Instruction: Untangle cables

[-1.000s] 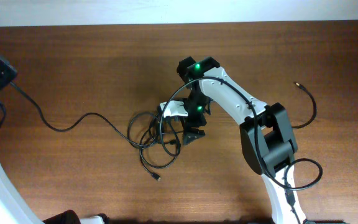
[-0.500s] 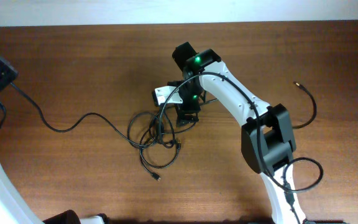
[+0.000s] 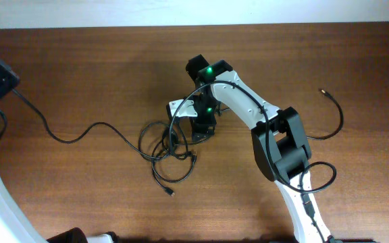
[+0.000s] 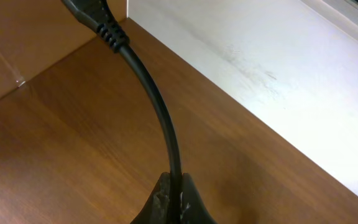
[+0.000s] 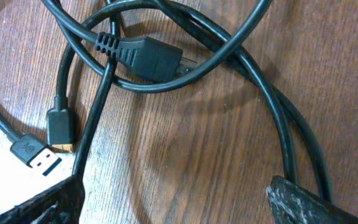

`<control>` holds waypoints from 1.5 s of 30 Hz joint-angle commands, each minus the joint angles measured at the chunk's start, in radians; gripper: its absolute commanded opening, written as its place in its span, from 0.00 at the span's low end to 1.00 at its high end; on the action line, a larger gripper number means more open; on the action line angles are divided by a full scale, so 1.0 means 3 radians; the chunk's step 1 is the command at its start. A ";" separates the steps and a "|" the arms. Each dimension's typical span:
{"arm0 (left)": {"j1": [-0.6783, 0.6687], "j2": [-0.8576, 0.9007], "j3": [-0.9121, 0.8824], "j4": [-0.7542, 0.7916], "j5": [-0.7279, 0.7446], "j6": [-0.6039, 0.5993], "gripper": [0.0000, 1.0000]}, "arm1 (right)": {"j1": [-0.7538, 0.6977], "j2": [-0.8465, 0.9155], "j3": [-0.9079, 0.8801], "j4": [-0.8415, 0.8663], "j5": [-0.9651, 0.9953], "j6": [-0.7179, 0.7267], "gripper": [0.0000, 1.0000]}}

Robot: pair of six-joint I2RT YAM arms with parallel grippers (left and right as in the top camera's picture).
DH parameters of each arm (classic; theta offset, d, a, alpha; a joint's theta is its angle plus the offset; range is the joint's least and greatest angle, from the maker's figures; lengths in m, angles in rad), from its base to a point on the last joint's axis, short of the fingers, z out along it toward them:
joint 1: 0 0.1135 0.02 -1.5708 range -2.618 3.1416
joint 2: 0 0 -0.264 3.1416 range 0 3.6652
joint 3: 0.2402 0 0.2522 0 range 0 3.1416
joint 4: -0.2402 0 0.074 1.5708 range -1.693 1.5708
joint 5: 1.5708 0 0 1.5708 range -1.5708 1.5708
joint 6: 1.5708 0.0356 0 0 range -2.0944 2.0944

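Observation:
The tangled cables (image 3: 165,147) lie as black loops left of the table's middle. One long cable (image 3: 80,133) runs from the tangle to my left gripper (image 3: 4,86) at the far left. In the left wrist view that gripper (image 4: 176,194) is shut on this cable (image 4: 160,112), which ends in a plug (image 4: 95,15). My right gripper (image 3: 196,127) is open, low over the tangle's right edge. Between its open fingers (image 5: 173,205) is bare wood. Just beyond lie crossing loops, a two-prong plug (image 5: 148,59) and a USB plug (image 5: 35,155).
A separate black cable (image 3: 338,116) curves at the table's right side, its plug (image 3: 323,89) at the far end. The right arm (image 3: 279,145) reaches in from the bottom right. A pale wall edge (image 4: 278,74) borders the table's far side.
My right gripper moved up and left from the tangle's lower right side and turned at the wrist. The cables and the left arm have not visibly moved.

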 commanded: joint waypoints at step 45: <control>-0.0661 0.0296 0.0024 0.0004 -0.0074 0.0053 0.00 | -0.0070 -0.0528 0.1653 -0.1045 -0.0109 0.0993 0.04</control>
